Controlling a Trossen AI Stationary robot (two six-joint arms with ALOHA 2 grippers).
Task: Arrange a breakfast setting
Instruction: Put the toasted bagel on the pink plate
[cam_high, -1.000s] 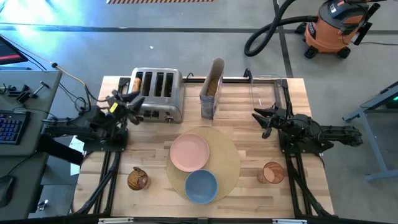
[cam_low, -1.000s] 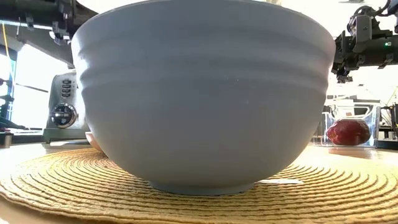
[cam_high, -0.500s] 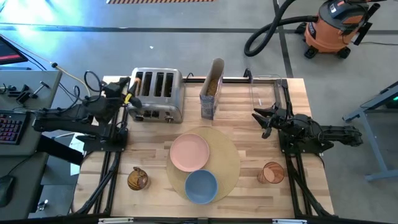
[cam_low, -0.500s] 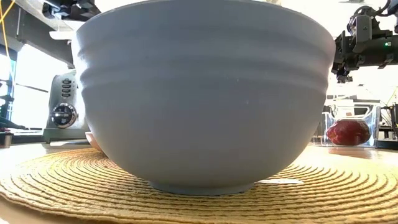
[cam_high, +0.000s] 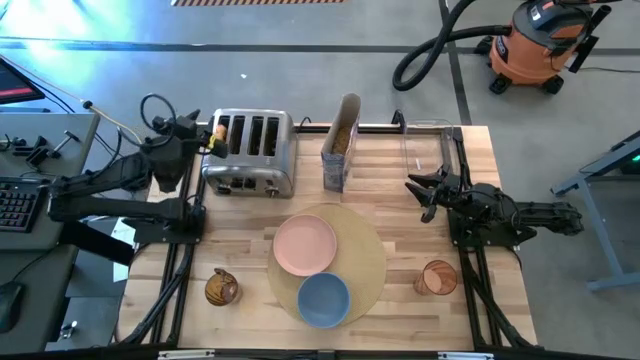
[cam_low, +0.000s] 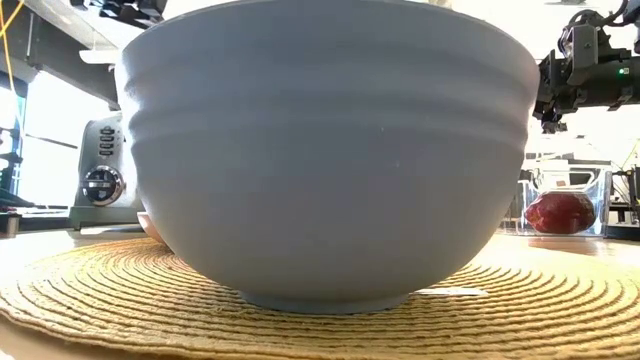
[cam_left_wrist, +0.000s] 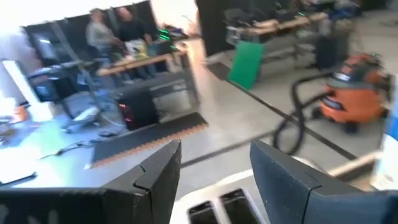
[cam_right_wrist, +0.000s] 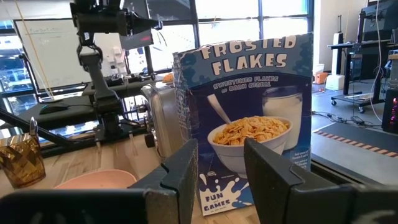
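Note:
A round tan placemat (cam_high: 365, 262) lies at the table's middle front. On it sit a pink plate (cam_high: 305, 245) and, nearer, a blue bowl (cam_high: 323, 298), which fills the low view (cam_low: 330, 150). A red fruit (cam_low: 560, 212) lies in a clear container at the right. My left gripper (cam_high: 212, 135) is open and empty above the left end of the steel toaster (cam_high: 250, 150); the left wrist view (cam_left_wrist: 214, 168) shows the toaster's slots (cam_left_wrist: 217, 202) below it. My right gripper (cam_high: 425, 195) is open and empty at the table's right, facing the cereal container (cam_right_wrist: 249, 124). No spoon is in view. A bagel piece sits in the toaster's left slot.
The tall cereal container (cam_high: 341, 150) stands right of the toaster at the far edge. A clear box (cam_high: 430, 150) stands at the far right. An amber glass (cam_high: 222, 288) is at the near left, a tinted cup (cam_high: 438, 278) at the near right. People stand in the room behind.
My left gripper has risen and gone toward the table's far edge, from in front of the toaster's left end to above it. My right arm and the things on the table have kept still.

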